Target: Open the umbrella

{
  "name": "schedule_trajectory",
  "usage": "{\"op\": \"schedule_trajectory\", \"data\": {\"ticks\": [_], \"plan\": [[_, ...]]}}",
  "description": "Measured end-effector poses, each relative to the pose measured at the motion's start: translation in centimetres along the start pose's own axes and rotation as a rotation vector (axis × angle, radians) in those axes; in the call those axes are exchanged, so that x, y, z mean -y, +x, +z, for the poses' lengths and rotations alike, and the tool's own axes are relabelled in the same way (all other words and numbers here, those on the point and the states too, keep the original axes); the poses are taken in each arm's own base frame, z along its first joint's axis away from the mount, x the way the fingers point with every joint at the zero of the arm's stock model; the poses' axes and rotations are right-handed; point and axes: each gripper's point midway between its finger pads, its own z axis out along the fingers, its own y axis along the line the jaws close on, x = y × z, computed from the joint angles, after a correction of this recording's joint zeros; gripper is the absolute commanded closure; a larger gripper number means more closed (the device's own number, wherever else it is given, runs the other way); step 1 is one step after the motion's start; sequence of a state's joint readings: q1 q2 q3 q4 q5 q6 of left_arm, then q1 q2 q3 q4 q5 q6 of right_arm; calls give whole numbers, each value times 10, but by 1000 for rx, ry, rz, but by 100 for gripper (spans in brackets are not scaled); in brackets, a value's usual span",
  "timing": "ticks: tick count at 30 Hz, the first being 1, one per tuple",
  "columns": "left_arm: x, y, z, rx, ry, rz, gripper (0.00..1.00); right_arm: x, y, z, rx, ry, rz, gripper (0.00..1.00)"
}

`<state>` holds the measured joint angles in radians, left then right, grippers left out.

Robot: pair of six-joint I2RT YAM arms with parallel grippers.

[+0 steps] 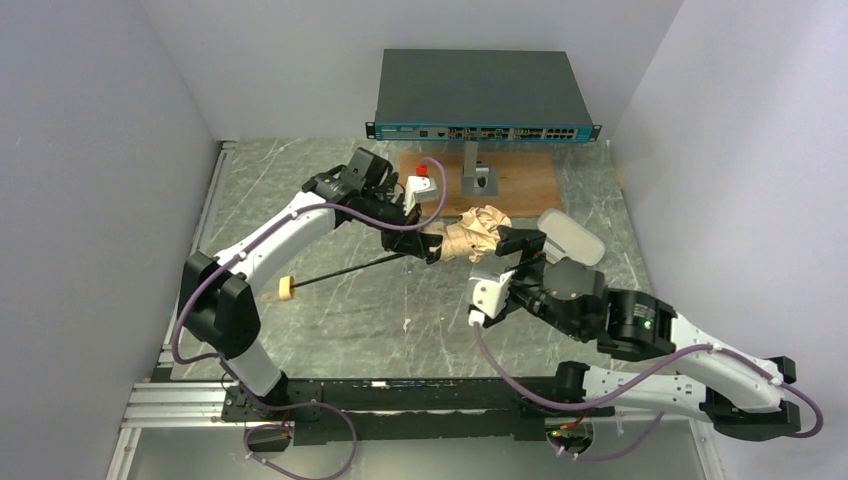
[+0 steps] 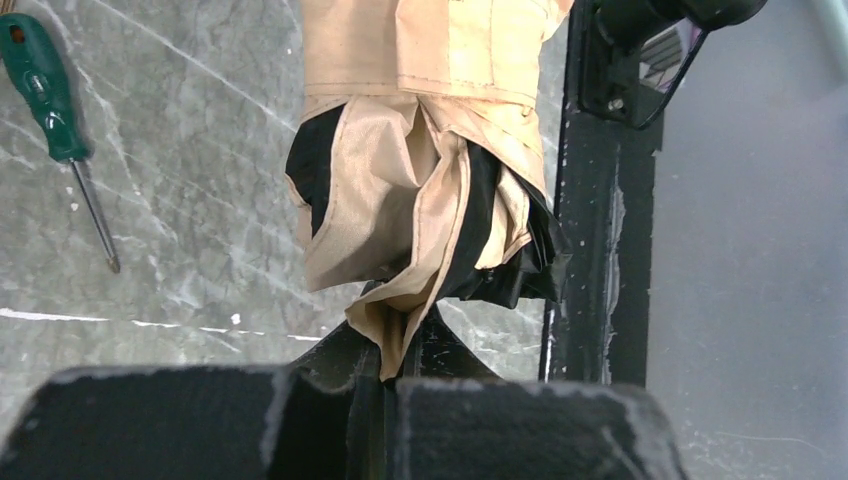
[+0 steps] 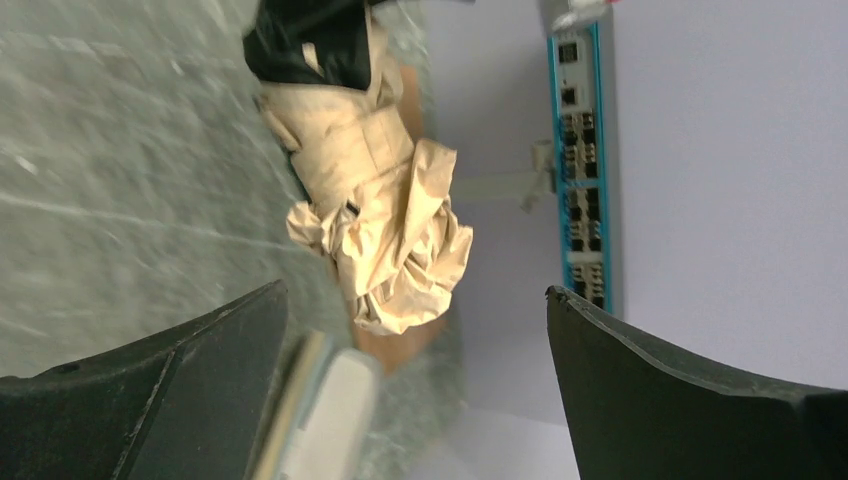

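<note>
The umbrella (image 1: 476, 231) is a bunched pale gold-beige bundle held just above the table's middle back. Its thin black shaft runs left to a small beige handle (image 1: 288, 289). My left gripper (image 1: 428, 246) is shut on the bundle's lower end. In the left wrist view the fingers (image 2: 330, 420) pinch a fold of beige fabric with black lining (image 2: 420, 200). My right gripper (image 1: 524, 250) is open and empty just right of the bundle. In the right wrist view the crinkly fabric (image 3: 385, 230) lies ahead of the spread fingers (image 3: 200, 390).
A network switch (image 1: 485, 95) stands on a post over a wooden board (image 1: 525, 180) at the back. A pale flat oval sleeve (image 1: 570, 236) lies by my right gripper. A green screwdriver (image 2: 45, 95) lies on the marble. Grey walls close in left and right.
</note>
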<state>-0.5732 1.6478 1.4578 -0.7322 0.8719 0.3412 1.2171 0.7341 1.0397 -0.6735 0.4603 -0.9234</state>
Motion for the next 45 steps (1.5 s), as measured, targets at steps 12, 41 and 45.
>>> {"op": "schedule_trajectory", "data": {"ticks": [12, 41, 45], "plan": [[14, 22, -14, -3, -18, 283, 100, 55, -44, 17, 102, -220, 651, 41], [42, 29, -10, -18, 30, 427, 100, -57, -29, 75, -116, -799, 972, 72], [41, 24, -16, 24, 40, 352, 100, -54, -30, 75, -92, -785, 950, 77]]}}
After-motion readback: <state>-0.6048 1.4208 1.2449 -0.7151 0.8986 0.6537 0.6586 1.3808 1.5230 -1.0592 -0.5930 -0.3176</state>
